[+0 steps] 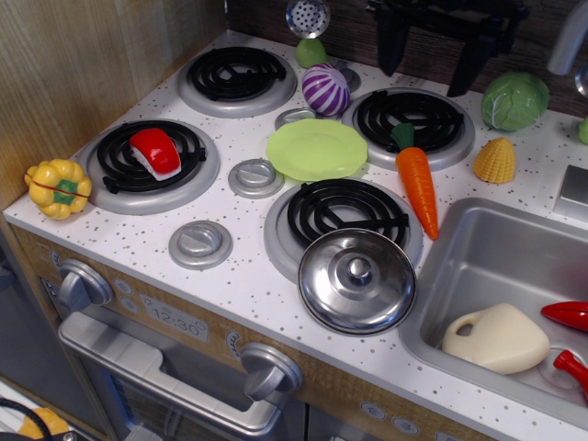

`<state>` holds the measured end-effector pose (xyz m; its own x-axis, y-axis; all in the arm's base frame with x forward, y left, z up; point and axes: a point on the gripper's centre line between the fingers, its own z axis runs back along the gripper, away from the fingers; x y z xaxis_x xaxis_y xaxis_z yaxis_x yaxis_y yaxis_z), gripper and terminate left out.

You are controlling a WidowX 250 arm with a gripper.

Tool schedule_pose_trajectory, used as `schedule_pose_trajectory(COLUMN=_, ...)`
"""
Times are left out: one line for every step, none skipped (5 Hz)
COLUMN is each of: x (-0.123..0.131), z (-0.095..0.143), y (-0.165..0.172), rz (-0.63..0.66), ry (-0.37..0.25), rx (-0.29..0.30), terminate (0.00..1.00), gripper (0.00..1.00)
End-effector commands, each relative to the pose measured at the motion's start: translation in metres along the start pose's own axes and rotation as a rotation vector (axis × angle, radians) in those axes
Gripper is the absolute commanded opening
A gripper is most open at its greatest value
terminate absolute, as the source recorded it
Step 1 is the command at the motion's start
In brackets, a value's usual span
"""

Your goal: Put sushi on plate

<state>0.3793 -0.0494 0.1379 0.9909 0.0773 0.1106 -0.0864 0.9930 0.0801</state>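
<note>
The sushi (155,152), red top over a white base, lies on the front-left burner (152,167). The light-green plate (317,149) sits flat in the middle of the stovetop between the burners, empty. My gripper (430,57) is at the top edge above the back-right burner, its two black fingers spread apart and pointing down, holding nothing. It is far to the right of the sushi and behind the plate.
A steel lid with a knob (356,279) rests on the front-right burner. A carrot (417,184), purple onion (325,90), cabbage (514,101), corn (495,160) and yellow squash (58,187) lie around. A sink (487,266) at right holds a cream jug and red pieces.
</note>
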Motion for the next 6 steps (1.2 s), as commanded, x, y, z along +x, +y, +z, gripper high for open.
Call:
schedule_pose_trajectory(x=-0.001, z=0.015, y=0.064, rz=0.321, ry=-0.128, rx=0.096, terminate=0.00, gripper=1.00)
schedule_pose_trajectory(x=-0.007, z=0.010, y=0.106, rz=0.442, ry=-0.141, rx=0.090, terminate=0.00, gripper=1.00)
schedule_pose_trajectory(x=-0.019, z=0.000, y=0.144, rz=0.562, ry=-0.125, rx=0.124, terminate=0.00, gripper=1.00)
schedule_pose_trajectory(x=-0.029, z=-0.015, y=0.168, rz=0.694, ry=-0.123, rx=0.149, terminate=0.00, gripper=1.00)
schedule_pose_trajectory(x=-0.039, z=-0.035, y=0.187, rz=0.806, ry=-0.156, rx=0.178, terminate=0.00, gripper=1.00)
schedule_pose_trajectory(x=-0.048, z=-0.053, y=0.204, rz=0.825, ry=-0.163, rx=0.179, terminate=0.00, gripper=1.00)
